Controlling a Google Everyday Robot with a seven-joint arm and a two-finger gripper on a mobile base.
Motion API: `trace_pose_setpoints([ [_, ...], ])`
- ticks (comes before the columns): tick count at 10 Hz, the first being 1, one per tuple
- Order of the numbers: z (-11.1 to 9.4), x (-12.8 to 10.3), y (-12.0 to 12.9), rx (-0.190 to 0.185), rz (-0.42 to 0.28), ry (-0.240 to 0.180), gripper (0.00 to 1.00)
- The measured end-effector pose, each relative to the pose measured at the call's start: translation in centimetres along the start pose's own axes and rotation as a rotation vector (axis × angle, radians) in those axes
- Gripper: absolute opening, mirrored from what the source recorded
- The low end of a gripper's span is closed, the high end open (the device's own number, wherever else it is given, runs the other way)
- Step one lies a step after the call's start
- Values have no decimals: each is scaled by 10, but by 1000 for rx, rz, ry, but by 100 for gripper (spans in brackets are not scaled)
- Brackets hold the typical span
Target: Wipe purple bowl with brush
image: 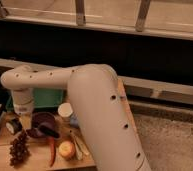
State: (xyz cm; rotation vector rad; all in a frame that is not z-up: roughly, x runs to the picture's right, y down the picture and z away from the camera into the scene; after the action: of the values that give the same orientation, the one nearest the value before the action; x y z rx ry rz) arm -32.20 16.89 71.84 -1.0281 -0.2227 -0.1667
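1. The gripper (21, 120) hangs below the white wrist at the left of the table, just beside the left rim of the purple bowl (42, 120); its fingers are pressed together, and what they pinch, if anything, cannot be made out
2. The brush (49, 131) shows as a slim black stick lying across the bowl's near rim, right of the gripper
3. To wipe well, I judge the bristle end should stay low inside the bowl and sweep round its glossy wall, pressing lightly so the bowl does not slide
4. Close around stand a white cup (65, 111), a green bin (47, 97), dark grapes (19, 148), a red chilli (52, 149) and an orange fruit (66, 149), so strokes should stay short
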Motion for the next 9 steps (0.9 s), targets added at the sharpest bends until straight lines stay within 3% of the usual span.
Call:
trace_pose_setpoints([
  [3,11,24,1,-30,36,48,0],
  [6,4,41,-25,-22,87,59,0],
  [9,-3,19,-43,-4,70,39,0],
])
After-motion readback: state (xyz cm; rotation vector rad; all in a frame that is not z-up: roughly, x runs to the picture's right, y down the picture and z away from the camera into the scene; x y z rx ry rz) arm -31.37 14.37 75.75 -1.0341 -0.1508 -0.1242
